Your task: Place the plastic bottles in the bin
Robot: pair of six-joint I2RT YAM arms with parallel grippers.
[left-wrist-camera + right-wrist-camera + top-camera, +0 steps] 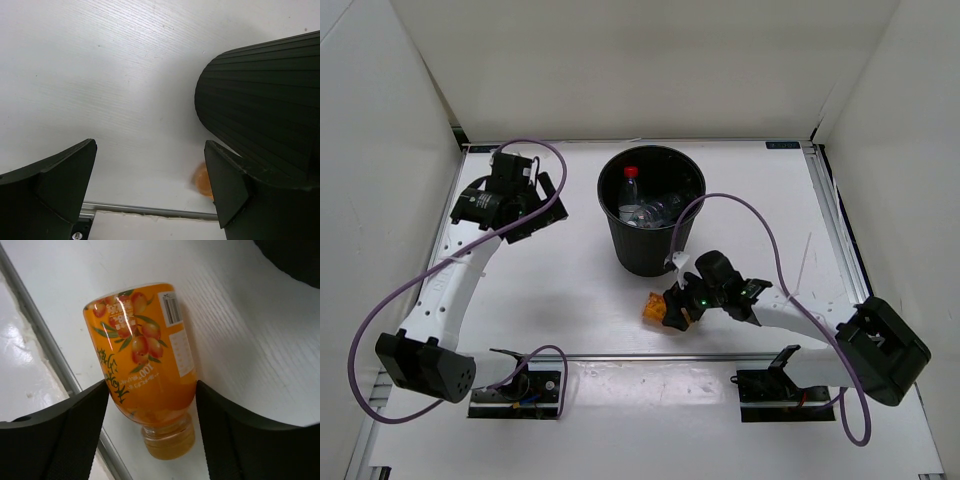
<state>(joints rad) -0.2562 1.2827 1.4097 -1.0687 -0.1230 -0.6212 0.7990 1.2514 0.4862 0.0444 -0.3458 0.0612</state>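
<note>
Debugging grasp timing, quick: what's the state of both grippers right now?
Left gripper: open, empty.
Right gripper: closing on the orange bottle, which lies on the table.

We find the orange bottle [145, 365] to be glossy plastic, with light glinting off its smooth printed label. Its cap [167, 440] is translucent. The bin [260, 100] is black plastic, its outer wall finely ribbed and matt. The table [100, 75] is white and matt, with a fine linear grain. The rail [48, 335] at its edge looks like bare metal with a dull sheen. The fingers [60, 180] of the left gripper [150, 150] are matt black plastic. The cable [760, 215] has a smooth purple sheath.
</note>
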